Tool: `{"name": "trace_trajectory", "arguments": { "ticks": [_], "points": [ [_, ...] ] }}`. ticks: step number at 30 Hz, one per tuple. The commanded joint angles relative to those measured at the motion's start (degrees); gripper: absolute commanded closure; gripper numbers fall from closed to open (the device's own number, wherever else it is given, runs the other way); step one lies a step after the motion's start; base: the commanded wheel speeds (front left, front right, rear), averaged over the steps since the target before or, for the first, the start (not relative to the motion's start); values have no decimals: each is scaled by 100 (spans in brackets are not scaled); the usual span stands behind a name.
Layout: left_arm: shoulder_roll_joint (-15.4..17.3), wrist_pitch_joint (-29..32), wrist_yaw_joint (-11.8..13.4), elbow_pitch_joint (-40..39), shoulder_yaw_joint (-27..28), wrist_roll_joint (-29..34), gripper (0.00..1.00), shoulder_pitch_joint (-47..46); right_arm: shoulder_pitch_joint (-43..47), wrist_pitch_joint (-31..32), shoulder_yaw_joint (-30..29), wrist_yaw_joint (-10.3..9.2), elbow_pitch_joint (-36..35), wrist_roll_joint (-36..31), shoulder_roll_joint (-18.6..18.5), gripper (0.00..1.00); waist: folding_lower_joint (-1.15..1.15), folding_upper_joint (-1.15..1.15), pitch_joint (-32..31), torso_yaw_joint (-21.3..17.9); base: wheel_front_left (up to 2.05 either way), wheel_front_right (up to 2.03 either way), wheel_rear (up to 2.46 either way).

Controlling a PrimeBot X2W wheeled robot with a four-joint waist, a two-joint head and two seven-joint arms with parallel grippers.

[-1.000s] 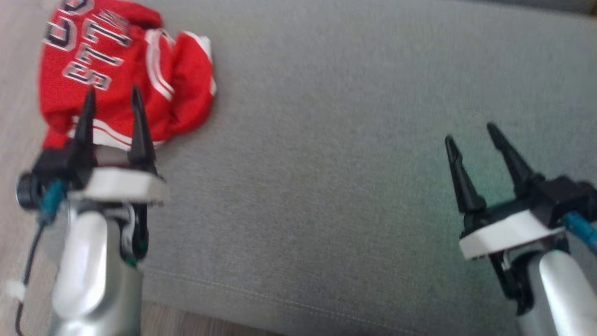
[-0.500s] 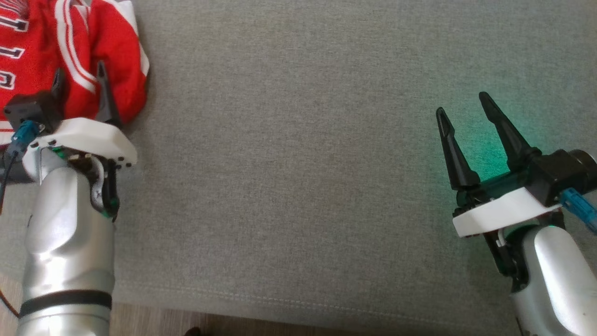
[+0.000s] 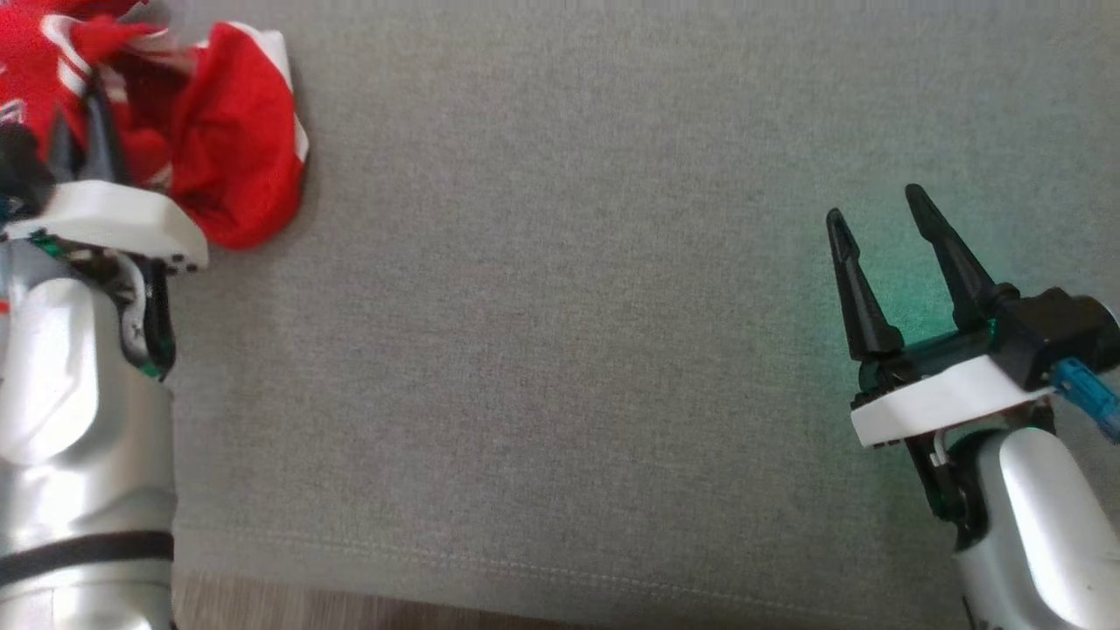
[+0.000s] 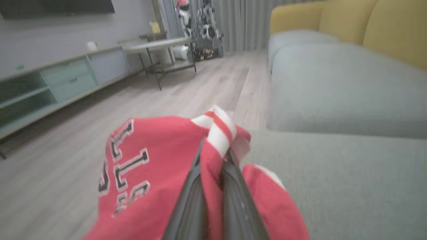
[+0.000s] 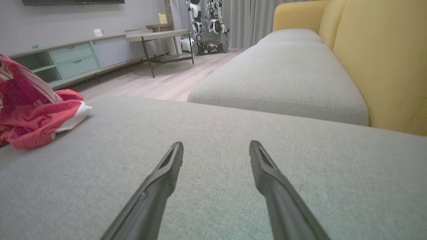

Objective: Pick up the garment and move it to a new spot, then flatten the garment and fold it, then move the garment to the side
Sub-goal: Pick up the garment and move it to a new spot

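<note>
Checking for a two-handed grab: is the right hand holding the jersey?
No, the right hand is open over bare cushion, apart from the jersey.

One second ago your left gripper (image 4: 215, 151) held its two long dark fingers apart over the red basketball jersey with white stripes and lettering (image 3: 232, 166). Now the fingers are closed together, and they pinch a fold of the white-and-red striped trim (image 4: 218, 130) between them. The jersey is not spread as before: it is pulled up into a bunch around the fingers, and in the head view you can no longer read its lettering. The head camera itself has moved, so that whole picture is shifted and the left arm stands closer to its left edge
</note>
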Motion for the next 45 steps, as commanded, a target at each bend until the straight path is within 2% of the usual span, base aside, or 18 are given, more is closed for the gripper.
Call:
{"name": "trace_trajectory", "arguments": {
  "ticks": [1,9,17,25,31,34,37,45],
  "points": [
    [288,-29,63,-534,161,43,100,131,92,-94,65,-4,-148,34,73,0,-1,0,-215,40,0,0,0],
    [212,-29,45,-2415,202,46,100,1144,421,-226,-70,-4,73,32,351,0,-1,0,-1020,-38,0,0,0],
    [-132,351,195,-3744,121,-28,100,2716,910,-229,-187,-4,142,22,567,0,-1,0,-1721,-327,0,0,0],
    [-301,816,162,-4570,-273,41,100,3508,1175,-68,-259,-4,-95,-14,661,0,-1,0,-1904,-637,0,0,0],
    [-420,986,-54,-4622,-843,31,100,3356,1106,22,-182,-4,-301,-30,692,0,-1,0,-1780,-1281,0,0,0],
    [-493,989,-257,-4375,-1284,28,100,2932,1037,49,-161,-4,-408,-17,704,0,-1,0,-1614,-1839,0,0,0],
    [-563,971,-353,-4136,-1631,2,100,2568,994,56,-144,-4,-462,-2,715,0,-1,0,-1446,-2313,0,0,0],
    [-665,831,-457,-3387,-2568,-143,100,1473,858,-72,-104,-4,-389,132,737,0,-1,0,-1042,-3465,0,0,0]
  ]
}}
